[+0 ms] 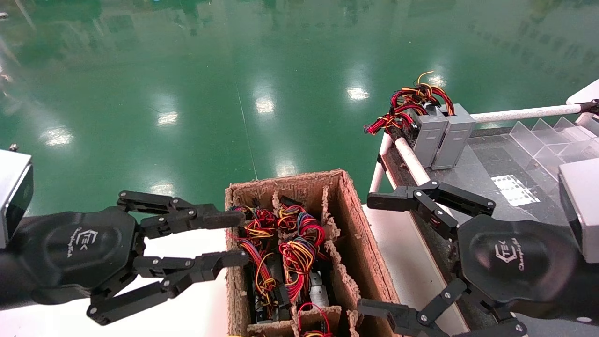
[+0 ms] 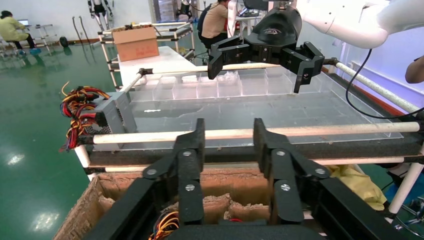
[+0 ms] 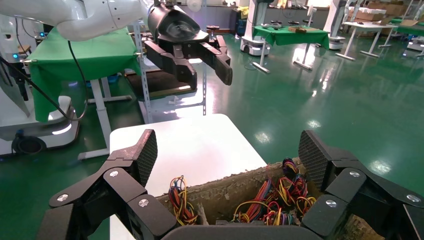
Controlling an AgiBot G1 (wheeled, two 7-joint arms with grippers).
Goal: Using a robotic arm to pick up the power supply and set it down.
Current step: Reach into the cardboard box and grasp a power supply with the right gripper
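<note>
The power supply (image 1: pixel 299 245) stands in the middle slot of a torn cardboard box (image 1: pixel 360 234). Its looped red, yellow, orange, blue and black wires are on top, and its grey metal body (image 1: pixel 319 294) shows below. The wires (image 3: pixel 280 200) also show in the right wrist view. My left gripper (image 1: pixel 235 238) is open at the box's left wall, level with its rim and holding nothing. In its own view, the left gripper (image 2: pixel 229 142) looks across the box. My right gripper (image 1: pixel 374 255) is wide open just right of the box, also empty; its fingers (image 3: pixel 145 155) frame the box.
Two other grey boxes (image 1: pixel 442 135) with red-black-yellow wires stand at the far corner of the dark right table (image 1: pixel 486 164), behind a white rail (image 1: pixel 412 161). Clear plastic dividers (image 1: pixel 547 135) lie further right. More wire bundles (image 1: pixel 255 252) fill the box's left slot. A white table (image 1: pixel 187 309) lies left of the box.
</note>
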